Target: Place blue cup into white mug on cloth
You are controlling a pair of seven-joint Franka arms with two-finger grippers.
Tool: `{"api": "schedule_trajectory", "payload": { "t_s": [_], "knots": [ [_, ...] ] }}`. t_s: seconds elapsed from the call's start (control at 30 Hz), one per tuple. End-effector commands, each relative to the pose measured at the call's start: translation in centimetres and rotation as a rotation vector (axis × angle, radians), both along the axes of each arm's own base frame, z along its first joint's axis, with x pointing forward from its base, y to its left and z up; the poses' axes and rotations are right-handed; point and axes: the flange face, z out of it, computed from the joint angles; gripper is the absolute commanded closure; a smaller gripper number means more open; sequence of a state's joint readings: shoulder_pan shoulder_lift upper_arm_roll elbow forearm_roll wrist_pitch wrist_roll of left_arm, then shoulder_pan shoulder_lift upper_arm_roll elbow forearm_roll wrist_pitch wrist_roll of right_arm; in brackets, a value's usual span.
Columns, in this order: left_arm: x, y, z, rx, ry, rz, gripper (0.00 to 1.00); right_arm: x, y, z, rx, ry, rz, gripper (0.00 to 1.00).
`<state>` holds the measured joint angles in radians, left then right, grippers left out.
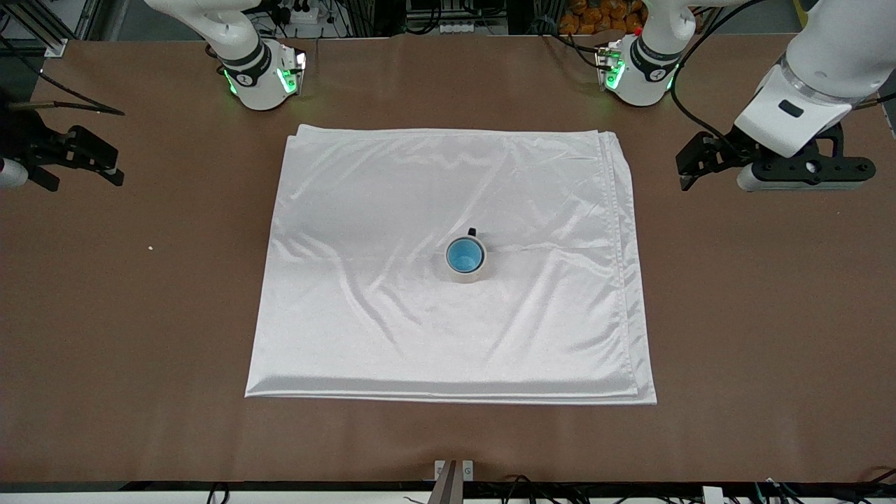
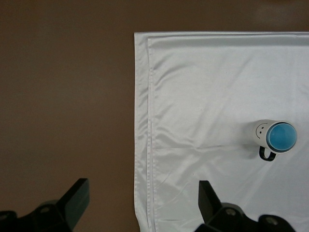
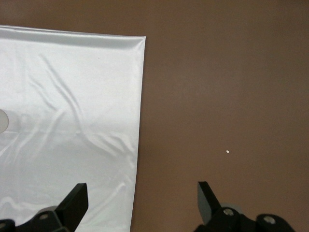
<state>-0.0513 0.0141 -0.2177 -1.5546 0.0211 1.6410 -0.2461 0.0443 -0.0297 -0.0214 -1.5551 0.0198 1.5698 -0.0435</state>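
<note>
The cloth [image 1: 448,280] is lying flat mid-table, soft and slippery. The blue cup [image 1: 465,255] is sitting nested in the white mug [image 1: 467,271] at the cloth's centre; judged rigid, light and breakable, it is best gripped across the rim. The left gripper [image 1: 689,164] and right gripper [image 1: 98,164] are waiting over bare table at their own ends, fingers spread wide, holding nothing

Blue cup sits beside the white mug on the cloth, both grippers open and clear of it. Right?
Not quite: the blue cup sits inside the white mug, as the front view shows. The rest holds: mug on the cloth, left gripper and right gripper open, clear.
</note>
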Motion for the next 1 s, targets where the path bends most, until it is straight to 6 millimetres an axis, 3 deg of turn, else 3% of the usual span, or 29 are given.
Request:
{"api": "schedule_trajectory", "payload": {
  "t_s": [0.0,0.23,0.97],
  "knots": [
    [0.5,0.9,0.6,-0.031,0.019,-0.011,0.00,-0.3,0.3,0.6,0.017,-0.007,-0.016,0.00],
    [0.1,-0.2,0.0,-0.036,0.034,-0.026,0.00,-0.3,0.2,0.6,0.017,-0.007,-0.018,0.00],
    [0.5,1.0,-0.1,-0.049,0.038,-0.001,0.00,-0.3,0.2,0.5,0.023,-0.005,-0.019,0.00]
  ]
}}
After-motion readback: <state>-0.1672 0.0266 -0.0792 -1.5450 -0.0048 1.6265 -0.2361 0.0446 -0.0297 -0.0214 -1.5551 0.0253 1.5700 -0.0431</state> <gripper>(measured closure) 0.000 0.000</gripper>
